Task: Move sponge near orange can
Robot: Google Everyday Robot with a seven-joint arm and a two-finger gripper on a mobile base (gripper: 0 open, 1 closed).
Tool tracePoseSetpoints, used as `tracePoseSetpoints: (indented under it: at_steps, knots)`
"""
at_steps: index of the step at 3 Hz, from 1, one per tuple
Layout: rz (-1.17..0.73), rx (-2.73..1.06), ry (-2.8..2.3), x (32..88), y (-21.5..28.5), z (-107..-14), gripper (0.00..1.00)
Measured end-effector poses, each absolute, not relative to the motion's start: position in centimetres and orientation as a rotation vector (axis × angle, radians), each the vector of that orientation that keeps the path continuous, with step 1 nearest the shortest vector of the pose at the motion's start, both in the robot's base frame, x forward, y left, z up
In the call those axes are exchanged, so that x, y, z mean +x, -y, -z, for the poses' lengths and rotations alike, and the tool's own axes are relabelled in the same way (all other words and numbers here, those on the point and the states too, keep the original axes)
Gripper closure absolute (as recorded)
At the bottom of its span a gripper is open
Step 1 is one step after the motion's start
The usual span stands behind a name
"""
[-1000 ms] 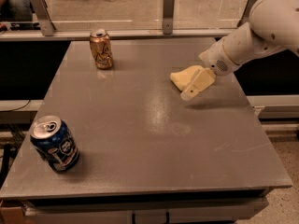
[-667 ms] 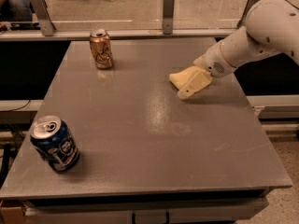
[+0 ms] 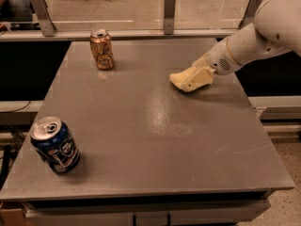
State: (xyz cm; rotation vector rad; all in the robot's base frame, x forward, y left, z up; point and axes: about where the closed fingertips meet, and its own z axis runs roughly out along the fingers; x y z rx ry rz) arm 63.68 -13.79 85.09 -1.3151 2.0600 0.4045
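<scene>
While the claw closes on the sponge low over the right side of the table, we judge the grasp to be the step in hand. We should close the grip firmly, then travel left and back, and set the sponge down just beside the orange can near the far edge without knocking it. Its pale markings, and the white logos on the blue can, cannot be read.

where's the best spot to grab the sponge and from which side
Probably its right end, coming in from the right. The sponge lies low on the table with its long axis running roughly left to right, and the gripper sits at that end, on the arm's side. That leaves the left end free, facing the orange can.
</scene>
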Motion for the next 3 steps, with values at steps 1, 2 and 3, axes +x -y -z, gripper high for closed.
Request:
tracePoseSetpoints:
  at_steps: [1, 2, 3]
  knots:
    - [-0.342, -1.347, -2.009, 63.29, 14.37, -87.72, 0.88]
    - [-0.346, -1.351, -2.009, 63.3, 14.17, -87.59, 1.0]
    - [-0.346, -1.351, -2.009, 63.3, 14.16, -87.59, 1.0]
